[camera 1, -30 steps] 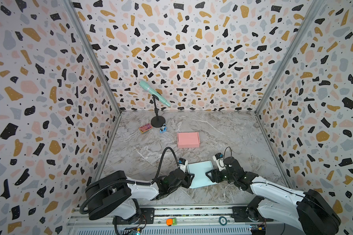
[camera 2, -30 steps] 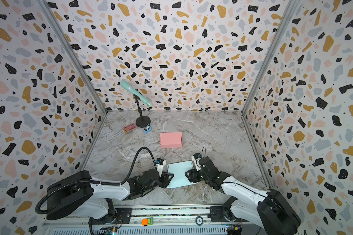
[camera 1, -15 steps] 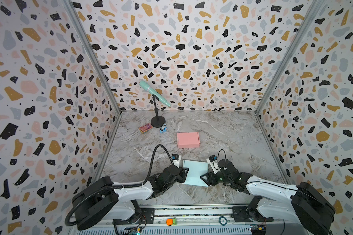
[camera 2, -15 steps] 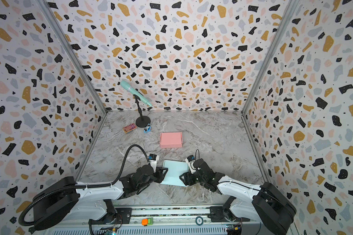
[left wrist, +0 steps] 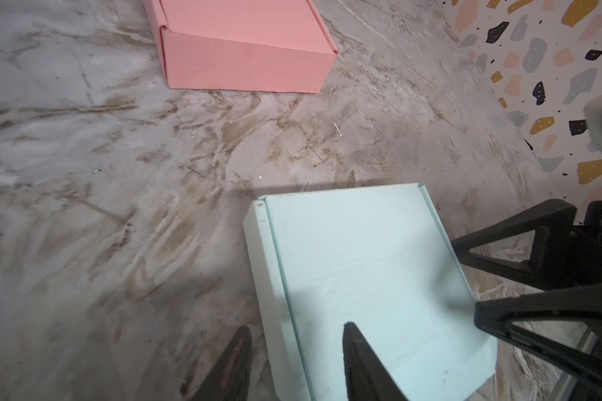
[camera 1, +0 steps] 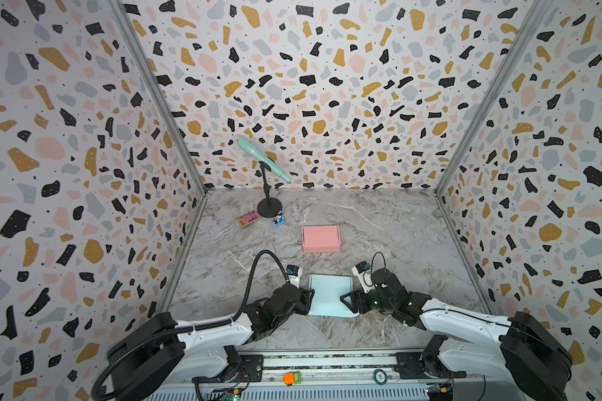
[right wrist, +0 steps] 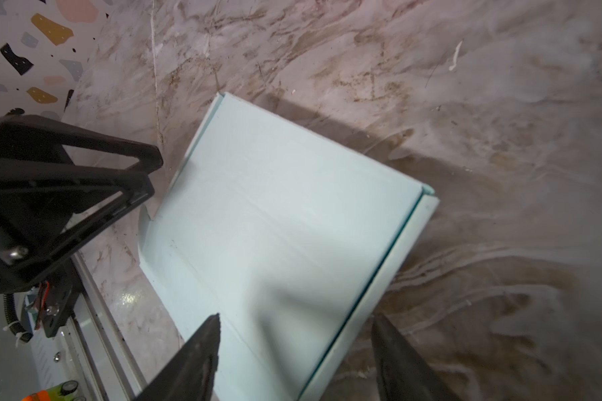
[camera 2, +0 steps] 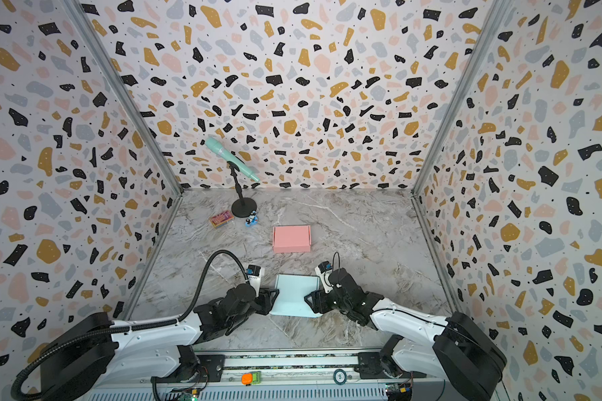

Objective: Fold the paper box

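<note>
**Left tool (camera 1: 308,300) and right tool (camera 1: 346,300) flank blue box (camera 1: 329,295)**

Both stand part-open, holding nothing. Judged best: pinch each side wall mid-length and lift together, so creases fold squarely. The box lies flat at the front of the surface (camera 1: 397,222), one side wall between each tool's fingers (left wrist: 358,354).

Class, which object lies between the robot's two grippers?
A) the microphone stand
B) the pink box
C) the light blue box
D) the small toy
C: the light blue box sits between the left gripper and the right gripper; the pink box lies farther back.
</note>
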